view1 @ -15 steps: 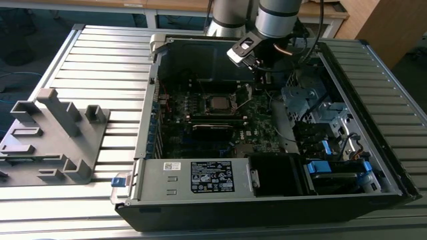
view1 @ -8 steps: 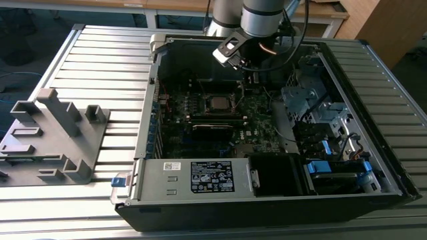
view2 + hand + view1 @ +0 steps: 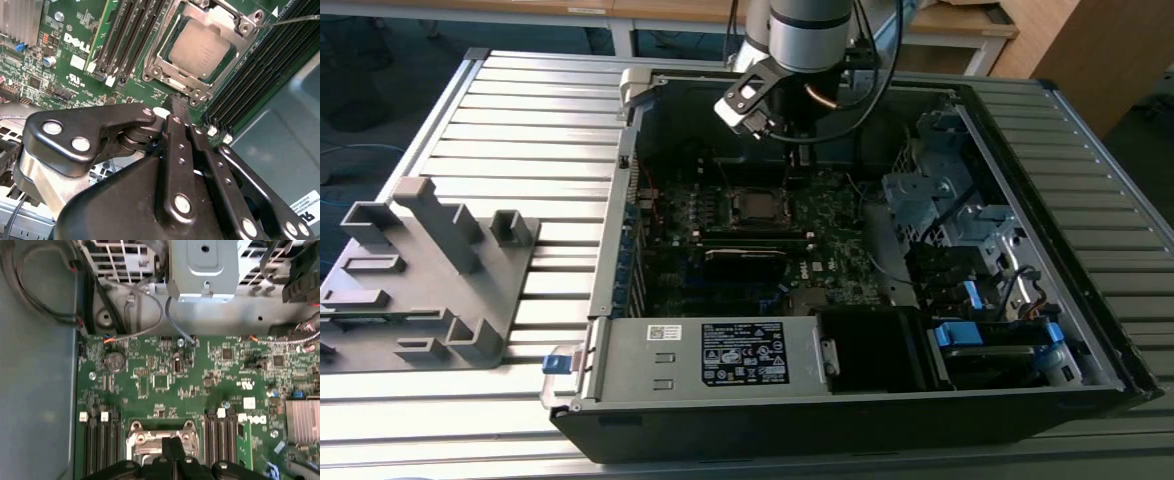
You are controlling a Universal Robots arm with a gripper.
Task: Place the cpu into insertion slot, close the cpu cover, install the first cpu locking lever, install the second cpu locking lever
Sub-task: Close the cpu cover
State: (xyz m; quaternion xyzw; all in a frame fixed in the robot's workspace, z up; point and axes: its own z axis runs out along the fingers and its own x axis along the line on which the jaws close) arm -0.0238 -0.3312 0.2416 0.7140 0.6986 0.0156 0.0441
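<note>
Black gripper (image 3: 178, 103), closed on nothing, just beside silver cpu cover (image 3: 161, 62) framing the cpu (image 3: 200, 50)

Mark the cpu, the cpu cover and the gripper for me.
cpu (image 3: 200, 50): second wrist view, centre of its metal top.
cpu cover (image 3: 222, 16): second wrist view, broad frame edge.
gripper (image 3: 177, 102): second wrist view, between fingertips.

White lettering was printed on the green motherboard (image 3: 77, 44) in the second wrist view. Printed labels were borne by the power supply (image 3: 707, 352) in the exterior view. None was legible enough to quote.
</note>
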